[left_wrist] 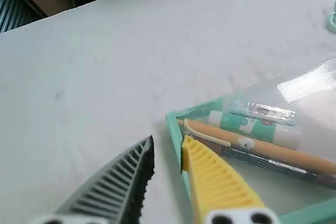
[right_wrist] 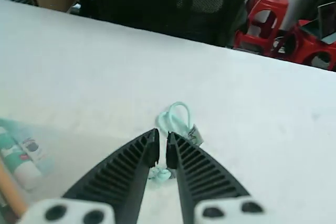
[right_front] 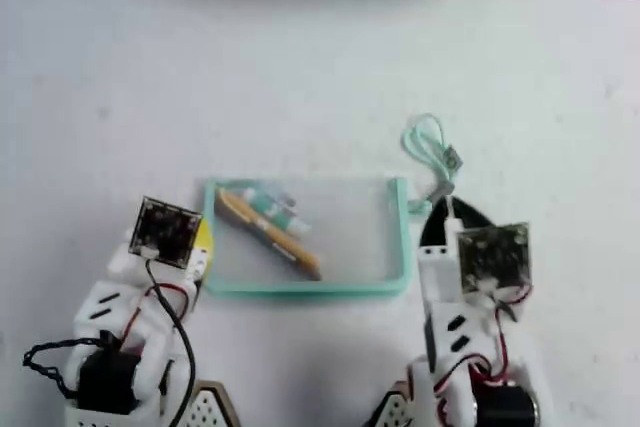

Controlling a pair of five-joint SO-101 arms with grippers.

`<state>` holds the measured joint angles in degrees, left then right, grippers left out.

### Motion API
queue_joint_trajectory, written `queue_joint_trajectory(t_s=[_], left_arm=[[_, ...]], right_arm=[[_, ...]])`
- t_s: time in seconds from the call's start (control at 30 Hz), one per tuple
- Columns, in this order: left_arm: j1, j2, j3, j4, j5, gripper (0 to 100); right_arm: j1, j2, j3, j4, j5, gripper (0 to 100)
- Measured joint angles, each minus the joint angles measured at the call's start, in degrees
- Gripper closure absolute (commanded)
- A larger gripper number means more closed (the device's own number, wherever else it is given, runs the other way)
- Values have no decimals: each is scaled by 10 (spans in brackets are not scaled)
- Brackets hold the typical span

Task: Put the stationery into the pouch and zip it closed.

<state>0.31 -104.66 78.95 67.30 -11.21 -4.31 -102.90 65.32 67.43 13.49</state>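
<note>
1. White surface (right_front: 300,67) spans the scene. The pouch (right_front: 360,237) lies near its middle between the two arms, its long axis running from one arm across to the other.
2. The pouch is clear plastic with a mint border. An orange pen (right_front: 265,219) and a white-and-green stick (right_front: 275,205) lie slanted inside.
3. The zip cord (right_wrist: 178,116), a mint loop, trails off the pouch's end nearest the right claw (right_wrist: 161,136), so that arm looks best placed to work the zip.
4. The right claw is closed to a thin slit, with the cord's knot just past its tips.
5. The left claw (left_wrist: 168,145) is narrowly open and empty, with the pouch's opposite edge between its fingers.
</note>
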Motion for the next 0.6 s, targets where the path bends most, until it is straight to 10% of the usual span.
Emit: queue_joint_trajectory(t_s=[0.6], left_arm=[[-48,11,152,-25,0,880]], right_arm=[[-54,0,208,-4,0,971]])
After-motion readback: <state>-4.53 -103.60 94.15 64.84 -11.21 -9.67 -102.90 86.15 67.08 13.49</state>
